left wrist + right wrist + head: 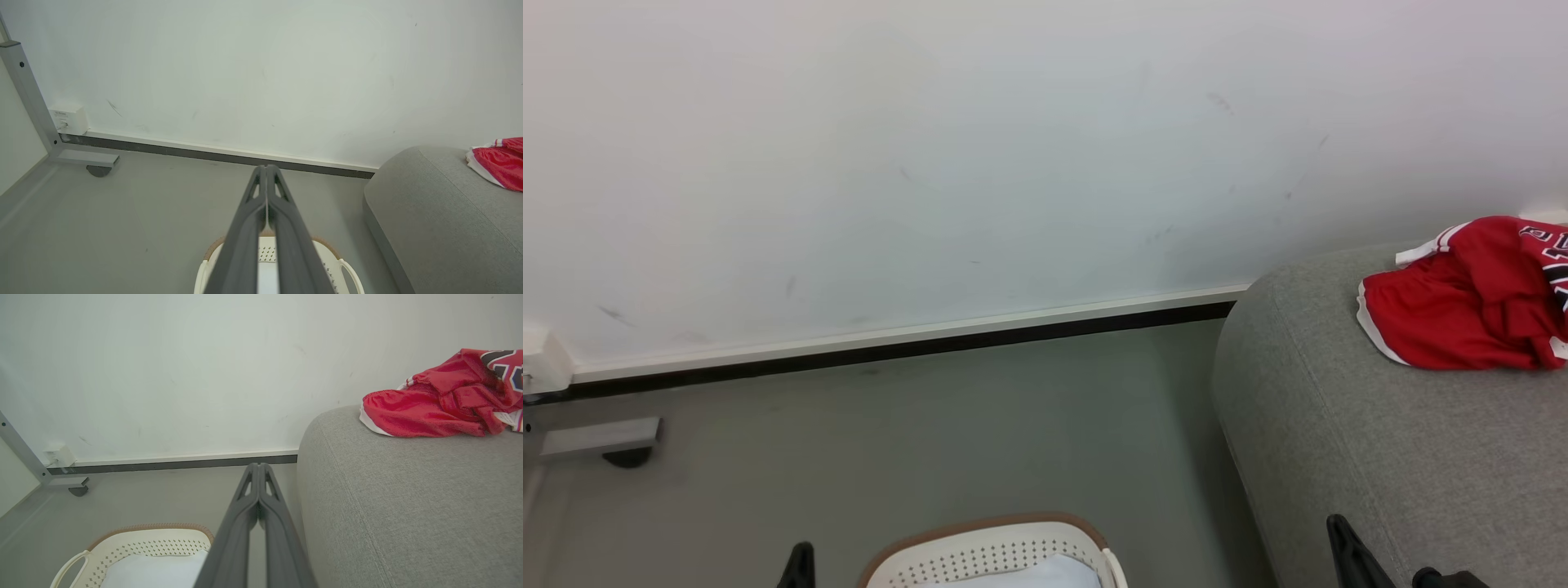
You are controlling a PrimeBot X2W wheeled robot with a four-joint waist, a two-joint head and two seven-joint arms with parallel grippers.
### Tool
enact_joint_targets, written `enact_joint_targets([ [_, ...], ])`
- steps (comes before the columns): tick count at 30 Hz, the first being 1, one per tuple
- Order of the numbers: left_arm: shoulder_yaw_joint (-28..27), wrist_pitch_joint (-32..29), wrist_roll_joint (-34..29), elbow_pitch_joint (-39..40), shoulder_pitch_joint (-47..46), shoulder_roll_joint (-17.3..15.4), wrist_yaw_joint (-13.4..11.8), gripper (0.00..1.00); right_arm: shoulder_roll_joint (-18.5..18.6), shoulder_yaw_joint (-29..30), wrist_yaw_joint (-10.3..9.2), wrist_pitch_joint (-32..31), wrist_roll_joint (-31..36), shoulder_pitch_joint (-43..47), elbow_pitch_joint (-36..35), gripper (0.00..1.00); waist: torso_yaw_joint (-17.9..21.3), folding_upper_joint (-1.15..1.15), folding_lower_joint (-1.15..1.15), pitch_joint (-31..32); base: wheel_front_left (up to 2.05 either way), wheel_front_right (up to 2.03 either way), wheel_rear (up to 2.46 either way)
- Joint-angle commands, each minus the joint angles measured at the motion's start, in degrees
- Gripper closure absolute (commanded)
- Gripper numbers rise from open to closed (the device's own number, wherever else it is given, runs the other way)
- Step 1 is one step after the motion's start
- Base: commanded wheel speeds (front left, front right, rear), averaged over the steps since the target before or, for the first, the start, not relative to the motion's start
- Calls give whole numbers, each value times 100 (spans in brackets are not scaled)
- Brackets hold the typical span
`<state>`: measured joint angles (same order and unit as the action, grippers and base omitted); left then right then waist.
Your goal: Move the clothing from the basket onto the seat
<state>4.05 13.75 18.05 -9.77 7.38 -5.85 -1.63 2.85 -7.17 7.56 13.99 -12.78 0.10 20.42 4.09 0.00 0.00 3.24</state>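
Clothing (pixel 1462 302) heaped on the seat (pixel 1380 465), white padding (pixel 155 571) in the basket (pixel 980 554); left end effector (pixel 266 168) and right end effector (pixel 258 466) pinched closed, empty. The task appears done.

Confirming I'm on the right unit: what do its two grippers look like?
The left gripper and right gripper match: each has two long, matte dark-grey fingers tapering toward the tips, with triangular cut-outs near the ends. I see no markings or cables on them.
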Motion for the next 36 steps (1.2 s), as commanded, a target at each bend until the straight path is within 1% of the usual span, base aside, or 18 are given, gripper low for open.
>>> enact_joint_targets([
  [1,-66,-46,215,55,-138,-18,31,100,20,39,-1,-41,-242,-108,-110,100,-4,0,0,-3,0,0,0],
  [17,-272,-459,1761,-30,-400,47,221,100,78,251,-2,-411,-1960,-240,-226,100,-58,0,0,-48,0,0,0],
  [36,-484,-873,3269,-132,-668,111,408,100,111,486,-4,-795,-3604,-350,-351,100,-122,0,0,-102,0,0,0],
])
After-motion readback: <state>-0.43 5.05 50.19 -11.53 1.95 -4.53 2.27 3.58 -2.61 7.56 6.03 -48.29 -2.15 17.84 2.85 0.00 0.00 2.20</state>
